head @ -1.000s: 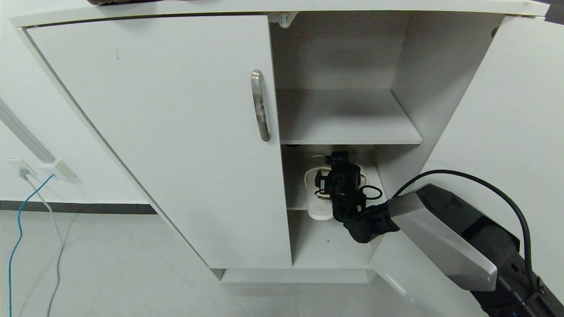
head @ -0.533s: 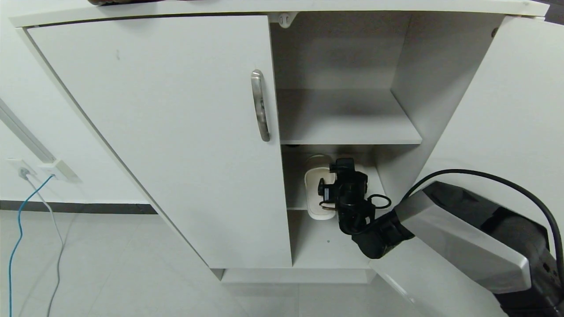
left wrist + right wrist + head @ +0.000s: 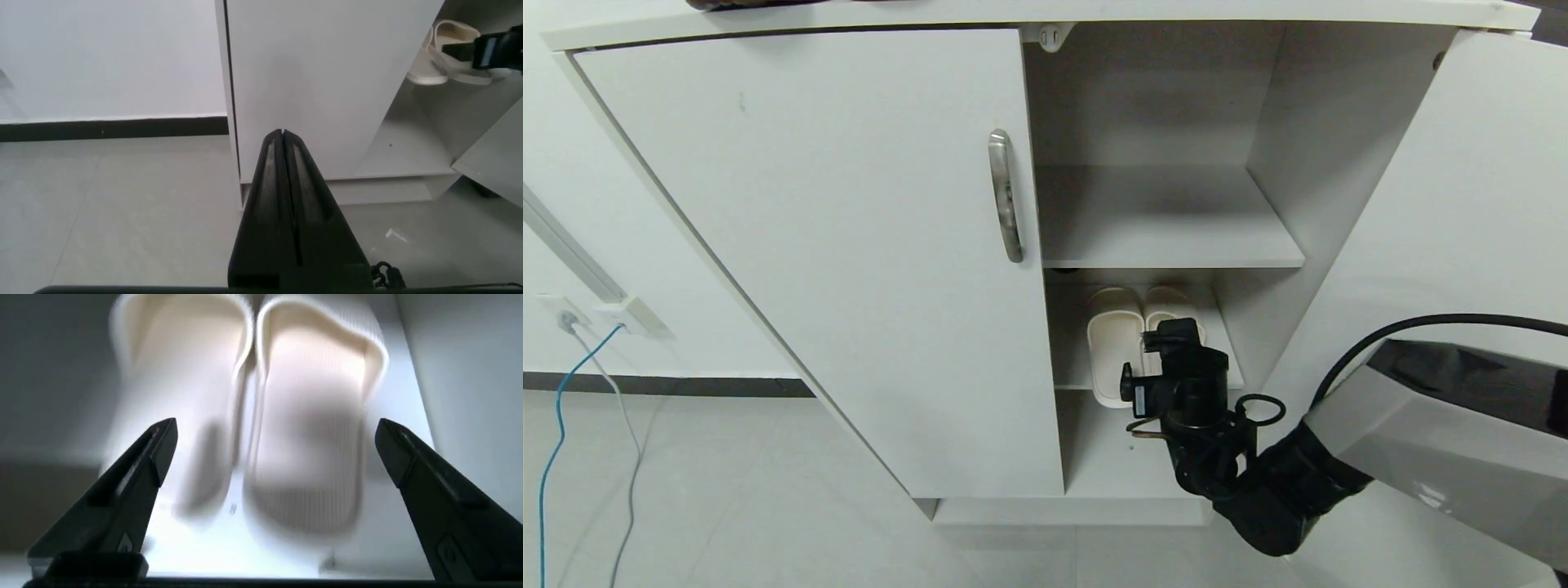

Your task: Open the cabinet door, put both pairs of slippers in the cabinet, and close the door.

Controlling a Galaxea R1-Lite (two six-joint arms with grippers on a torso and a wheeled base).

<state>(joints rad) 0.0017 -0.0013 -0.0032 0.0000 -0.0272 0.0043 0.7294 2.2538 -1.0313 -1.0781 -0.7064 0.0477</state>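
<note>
A pair of cream slippers [image 3: 1131,327] lies side by side on the lower shelf behind the open right door [image 3: 1445,204] of the white cabinet [image 3: 1045,12]. My right gripper [image 3: 1172,339] hangs just in front of that shelf's edge. In the right wrist view the right gripper [image 3: 278,429] is open wide, with nothing between its fingers and the slippers [image 3: 310,433] lying beyond them. My left gripper [image 3: 282,135] is shut and empty, low over the floor in front of the closed left door [image 3: 327,73]. The slippers [image 3: 445,53] also show in the left wrist view.
The left door [image 3: 809,245] carries a metal handle [image 3: 1005,196]. An upper shelf [image 3: 1168,220] is bare, as is the bottom compartment floor [image 3: 1111,457]. A dark object [image 3: 743,4] lies on the cabinet top. Cables [image 3: 572,392] hang from a wall socket at the left.
My right gripper has drawn back out of the cabinet towards me, uncovering both slippers, which stay on the shelf. The doors have not moved.
</note>
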